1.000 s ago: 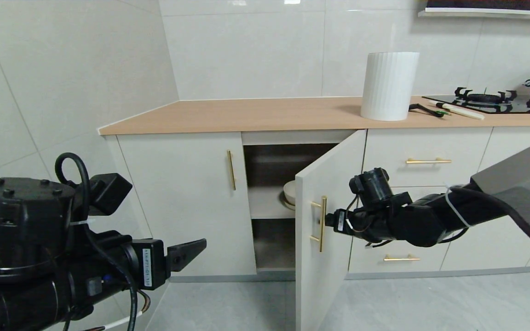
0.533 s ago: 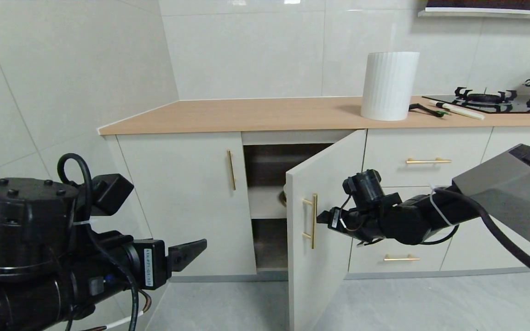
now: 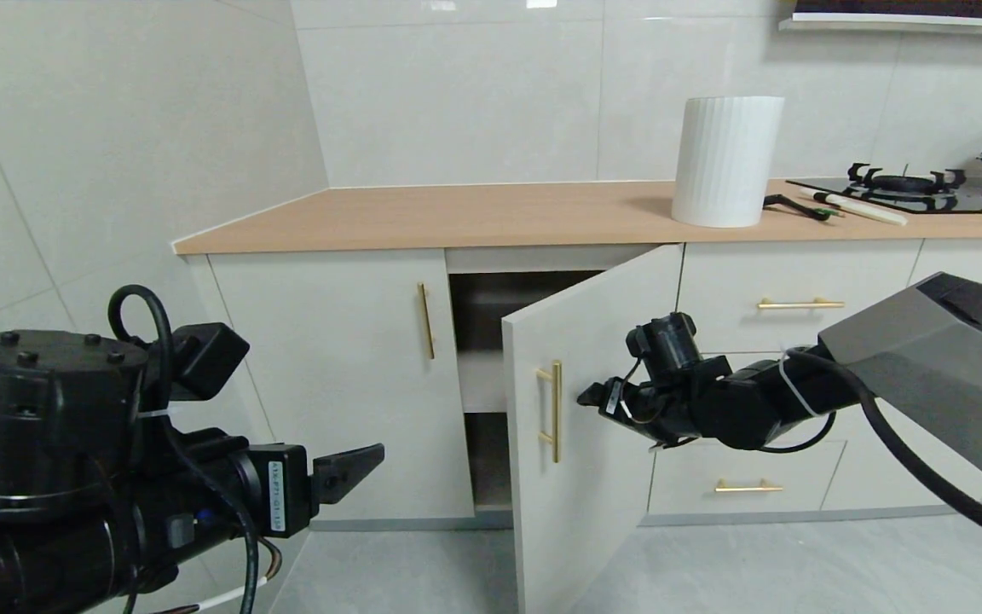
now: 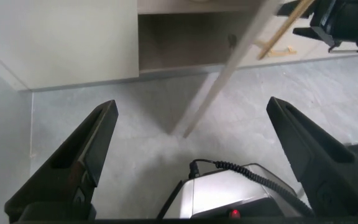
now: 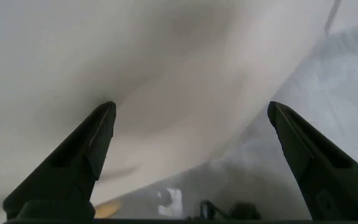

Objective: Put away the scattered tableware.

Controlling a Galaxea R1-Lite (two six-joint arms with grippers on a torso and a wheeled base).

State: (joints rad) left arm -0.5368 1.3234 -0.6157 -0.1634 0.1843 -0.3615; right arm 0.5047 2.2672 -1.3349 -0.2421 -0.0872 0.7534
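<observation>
A white cabinet door [image 3: 593, 341] with a brass handle [image 3: 551, 411] stands half open below the wooden counter [image 3: 457, 213]. My right gripper [image 3: 586, 397] is against the door's outer face, just right of the handle. Its fingers [image 5: 79, 158] are spread open, with the pale door panel [image 5: 166, 74] close in front and nothing between them. The shelf inside the cabinet [image 3: 478, 375] is mostly hidden by the door. Low at the left, away from the cabinet, my left gripper [image 3: 355, 467] is open and empty above the grey floor [image 4: 154, 143].
A tall white ribbed container [image 3: 725, 160] stands on the counter, with utensils [image 3: 832, 205] beside it and a gas hob [image 3: 909, 183] at the far right. Drawers with brass pulls [image 3: 798, 303] lie right of the door. A tiled wall closes the left side.
The cabinet door has swung further towards shut, with my right gripper moving left along with it. The bowl seen on the shelf earlier is now hidden behind the door. The left arm moved a little.
</observation>
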